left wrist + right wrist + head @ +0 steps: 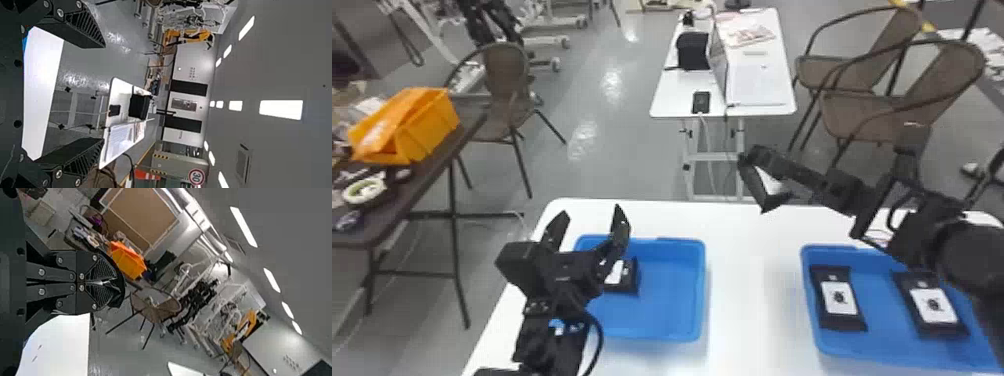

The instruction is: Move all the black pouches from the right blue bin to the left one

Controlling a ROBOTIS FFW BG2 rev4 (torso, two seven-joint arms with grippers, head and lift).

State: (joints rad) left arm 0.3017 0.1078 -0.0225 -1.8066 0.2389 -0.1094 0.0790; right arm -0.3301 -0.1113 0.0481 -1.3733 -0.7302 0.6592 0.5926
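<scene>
In the head view my left gripper (590, 216) stands open above the left blue bin (703, 290). One black pouch (631, 277) lies in that bin, partly behind the left arm. My right gripper (757, 156), over the table's far edge between the bins, is shut on a black pouch with a white label (756, 184), which hangs from it. Two more pouches (839, 320) (937, 327) lie label up in the right blue bin (811, 310). In the left wrist view the left gripper (102, 92) has nothing between its fingers; in the right wrist view the right gripper (102, 283) has its fingers together, the pouch (120, 282) not in view.
Both bins stand on a white table (752, 250), with bare tabletop between them. The right forearm extends over the right bin. Beyond are a smaller white table (677, 102) and chairs. A dark table (407, 200) with an orange bin (427, 125) is at left.
</scene>
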